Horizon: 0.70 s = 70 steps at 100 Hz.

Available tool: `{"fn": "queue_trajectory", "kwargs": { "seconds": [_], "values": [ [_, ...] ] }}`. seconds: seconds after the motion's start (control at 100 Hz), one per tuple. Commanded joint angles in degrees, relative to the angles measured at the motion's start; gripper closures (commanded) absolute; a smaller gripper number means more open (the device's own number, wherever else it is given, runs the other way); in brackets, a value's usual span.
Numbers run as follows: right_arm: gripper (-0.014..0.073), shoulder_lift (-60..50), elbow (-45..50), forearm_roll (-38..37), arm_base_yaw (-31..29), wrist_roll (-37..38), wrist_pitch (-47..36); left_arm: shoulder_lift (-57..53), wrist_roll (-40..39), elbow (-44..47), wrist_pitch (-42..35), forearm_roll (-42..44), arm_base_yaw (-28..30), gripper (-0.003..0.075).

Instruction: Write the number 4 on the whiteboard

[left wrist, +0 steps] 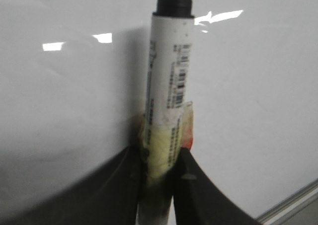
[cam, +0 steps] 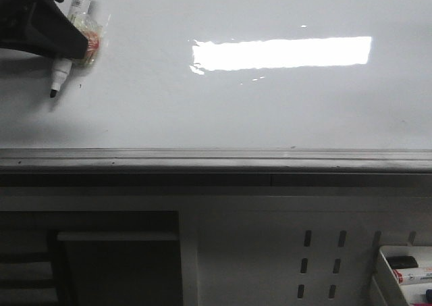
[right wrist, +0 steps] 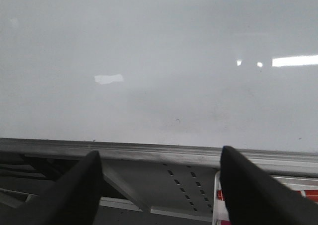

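Taped white marker [left wrist: 166, 101] clamped in my left gripper [left wrist: 159, 185]; only front view shows black tip over glossy whiteboard [cam: 270, 110]. Right gripper [right wrist: 159, 180] spread, empty.

Glossy white whiteboard [cam: 202, 110] mirrors a bright light, edged by a dull grey metal rail [cam: 216, 159]. Matt black plastic fingers [left wrist: 208, 190] of the left gripper [left wrist: 158, 185] clamp a smooth white plastic marker [left wrist: 169, 71], wrapped between them in yellowish, crinkled tape [left wrist: 161, 145].
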Motion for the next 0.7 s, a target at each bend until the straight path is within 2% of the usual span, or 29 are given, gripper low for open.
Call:
{"fn": "queue_trajectory", "kwargs": {
  "seconds": [0.0, 0.11, 0.19, 0.28, 0.38, 0.53, 0.69],
  "values": [
    [0.0146, 0.7, -2.0, 0.3, -0.4, -1.1, -2.9, -2.8, 2.7, -1.7, 1.0, -1.3, -0.9, 0.0741],
    [0.0146, 1.1, -2.0, 3.2, 0.4, -3.6, -1.2, -5.7, 8.6, -1.7, 4.2, -1.2, -3.9, 0.0741],
    [0.0146, 2.6, -2.5, 10.7, 1.7, -10.8, 1.1, -7.3, 12.3, -1.7, 7.1, -0.5, -7.4, 0.0741],
    [0.0146, 5.6, -4.2, 18.9, 3.5, -19.9, 4.0, -8.0, 12.4, -1.7, 7.5, 3.3, -13.1, 0.0741],
    [0.0146, 9.1, -7.8, 25.4, 4.9, -25.4, 8.2, -8.0, 12.4, -1.7, 6.2, 8.1, -19.7, 0.0741],
    [0.0146, 15.0, -14.7, 26.7, 6.2, -27.7, 15.7, -8.0, 12.3, -1.7, 2.3, 11.9, -27.8, 0.0741],
    [0.0146, 20.7, -20.5, 29.7, 6.3, -29.2, 23.0, -7.0, 12.3, -1.7, 0.8, 14.0, -32.1, 0.0741]
  ]
}}
